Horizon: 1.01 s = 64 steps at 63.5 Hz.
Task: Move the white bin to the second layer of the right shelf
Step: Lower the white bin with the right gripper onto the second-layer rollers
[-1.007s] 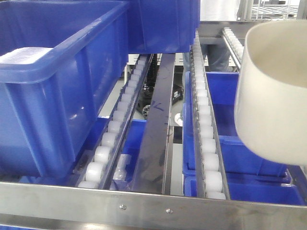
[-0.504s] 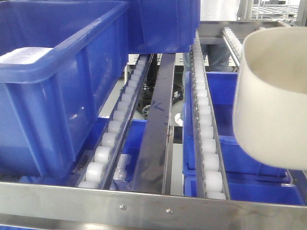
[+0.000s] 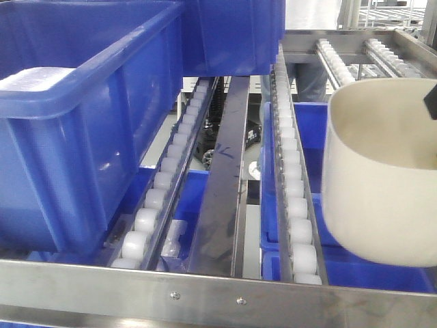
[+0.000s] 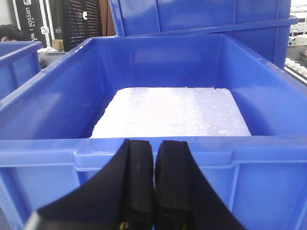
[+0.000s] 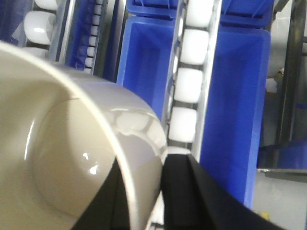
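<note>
The white bin (image 3: 379,181) hangs at the right, above the roller tracks (image 3: 292,184) of the right shelf second layer, behind the steel front rail (image 3: 205,290). A black finger (image 3: 431,101) shows at its far rim. In the right wrist view my right gripper (image 5: 144,191) is shut on the bin's (image 5: 67,143) wall, one finger inside and one outside, with white rollers (image 5: 188,86) beyond. My left gripper (image 4: 154,146) is shut with nothing in it, just in front of a blue crate's rim (image 4: 153,155).
A large blue crate (image 3: 82,130) sits on the left tracks, another (image 3: 232,34) behind it. A white foam slab (image 4: 172,112) lies in the crate. More blue crates (image 3: 341,225) sit on the level below. A steel divider (image 3: 225,178) runs between the tracks.
The white bin has come down and slightly left, closer to the roller tracks and front rail. The blue crates and shelf have not moved.
</note>
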{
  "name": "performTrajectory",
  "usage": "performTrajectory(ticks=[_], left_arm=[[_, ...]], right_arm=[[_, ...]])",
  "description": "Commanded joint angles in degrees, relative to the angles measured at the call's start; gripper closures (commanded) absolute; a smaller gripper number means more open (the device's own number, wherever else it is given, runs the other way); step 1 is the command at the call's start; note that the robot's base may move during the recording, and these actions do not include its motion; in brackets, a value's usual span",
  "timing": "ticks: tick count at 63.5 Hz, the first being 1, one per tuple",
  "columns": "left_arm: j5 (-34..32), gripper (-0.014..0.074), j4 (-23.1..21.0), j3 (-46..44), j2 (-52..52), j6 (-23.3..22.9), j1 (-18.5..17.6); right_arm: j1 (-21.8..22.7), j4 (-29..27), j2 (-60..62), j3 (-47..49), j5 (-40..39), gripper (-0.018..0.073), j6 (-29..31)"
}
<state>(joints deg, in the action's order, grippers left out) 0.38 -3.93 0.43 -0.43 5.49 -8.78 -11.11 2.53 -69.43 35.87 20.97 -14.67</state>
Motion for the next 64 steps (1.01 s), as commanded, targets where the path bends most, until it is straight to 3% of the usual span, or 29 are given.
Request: performTrajectory(ticks=[1,64], left_arm=[[-5.0,0.0512,-0.3,1.9,-0.8,-0.4,0.0],[-5.0,0.0512,-0.3,1.9,-0.8,-0.4,0.0]], right_arm=[[-0.3,-0.1,-0.2,1.8,-4.9,0.0503,0.2],[-0.3,-0.1,-6.0,1.8,-7.6,0.0503,0.2]])
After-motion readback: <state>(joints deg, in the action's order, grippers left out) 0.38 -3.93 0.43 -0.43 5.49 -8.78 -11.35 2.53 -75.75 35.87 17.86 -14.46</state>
